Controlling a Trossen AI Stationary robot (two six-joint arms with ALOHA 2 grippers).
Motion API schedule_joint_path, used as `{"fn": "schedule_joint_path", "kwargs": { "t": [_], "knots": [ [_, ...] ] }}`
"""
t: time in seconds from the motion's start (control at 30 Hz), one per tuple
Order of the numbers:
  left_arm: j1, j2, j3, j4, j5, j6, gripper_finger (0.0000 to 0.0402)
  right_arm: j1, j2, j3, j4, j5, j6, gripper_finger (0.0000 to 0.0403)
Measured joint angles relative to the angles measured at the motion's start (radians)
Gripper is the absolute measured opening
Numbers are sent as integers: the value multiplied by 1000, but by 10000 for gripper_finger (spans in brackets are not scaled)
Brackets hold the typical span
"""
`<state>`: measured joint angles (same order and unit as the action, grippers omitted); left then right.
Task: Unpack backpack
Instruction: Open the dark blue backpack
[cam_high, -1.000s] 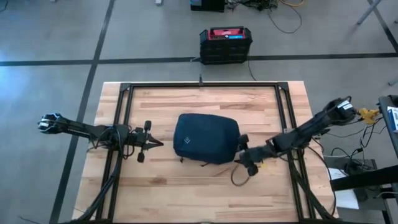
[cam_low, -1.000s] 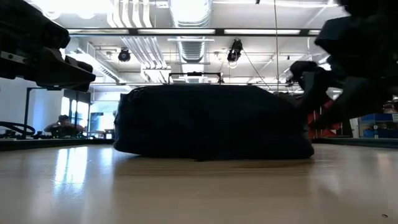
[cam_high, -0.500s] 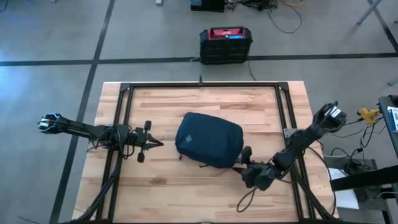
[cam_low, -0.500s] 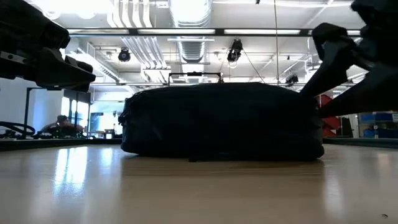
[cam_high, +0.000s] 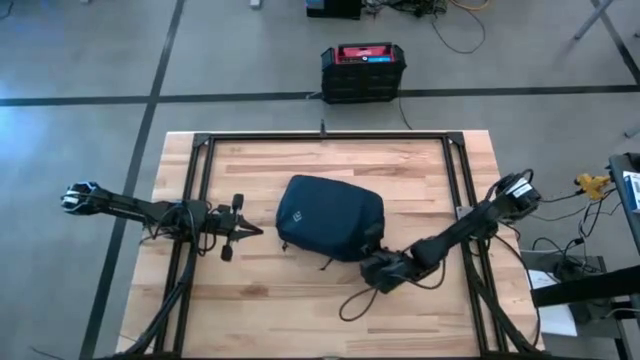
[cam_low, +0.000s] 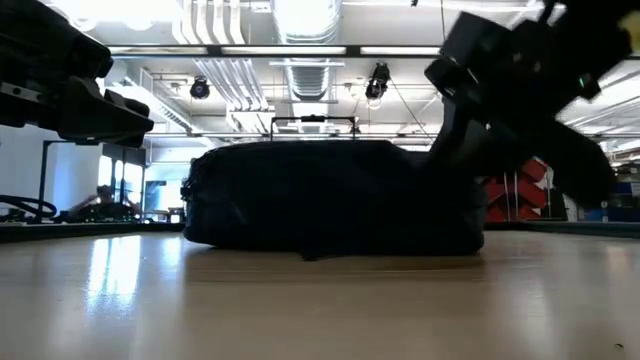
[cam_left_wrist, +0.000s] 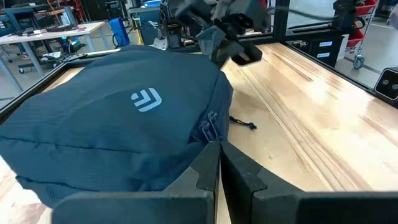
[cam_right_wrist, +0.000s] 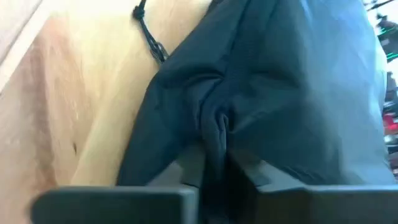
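Since a second earlier, your right gripper (cam_high: 378, 272) had swung down to the near-right corner of the backpack (cam_high: 330, 220), and the bag had turned a bit and slid toward the left arm.

From the high view, the backpack sat about mid-table on the wooden table (cam_high: 420, 170), logo side up. Its long axis ran roughly left-right, tilted so the right end sat closer to the front edge. Your left gripper (cam_high: 240, 230) waited just off the bag's left end, not touching. A loose black cord (cam_high: 352, 305) trailed on the wood by the right gripper.

Low view: the backpack (cam_low: 330, 200) lay flat as a low, saggy mound, so I'd guess soft and lightish, something that drags and bunches rather than lifts clean. The right gripper (cam_low: 500, 90) loomed at its right end.

Left wrist view: left fingers (cam_left_wrist: 205, 168) were pressed together, nothing between them, pointing at the backpack (cam_left_wrist: 112, 124). A zipper pull (cam_left_wrist: 208, 127) showed on the near edge, probably the best place to grab.

Right wrist view: right fingers (cam_right_wrist: 193, 165) were pinching a fold of the backpack (cam_right_wrist: 280, 93) fabric. That hold looked fine for tugging, though soft fabric could slip.
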<state>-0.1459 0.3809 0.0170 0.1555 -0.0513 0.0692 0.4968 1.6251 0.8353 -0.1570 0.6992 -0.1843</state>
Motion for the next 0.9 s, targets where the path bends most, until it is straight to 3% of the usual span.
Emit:
{"fn": "schedule_joint_path", "kwargs": {
  "t": [0.13, 0.27, 0.4, 0.53, 0.7, 0.8, 0.9],
  "knots": [
    [0, -1, 0, 21, -1, 0, 0, -1, -82, 79, -228, 5, 64, 16],
    [-2, -1, 0, 11, 11, -3, 0, -3, -192, 104, -394, 89, 145, 5],
    [-2, -1, 0, 10, 15, -3, 0, -2, -303, 80, -583, 163, 350, 3],
    [-2, -1, 0, 12, 15, -3, 0, 3, -373, 19, -694, 121, 599, 2],
    [-2, 0, 0, 41, -13, 44, 0, 55, -343, -42, -570, -71, 756, 1],
    [-2, 0, 0, 120, -2, -127, 0, 82, -267, -44, -377, -139, 764, 1],
    [-2, 0, 0, 214, 8, -298, 0, 85, -173, -25, -131, -185, 660, 0]
  ]
}}
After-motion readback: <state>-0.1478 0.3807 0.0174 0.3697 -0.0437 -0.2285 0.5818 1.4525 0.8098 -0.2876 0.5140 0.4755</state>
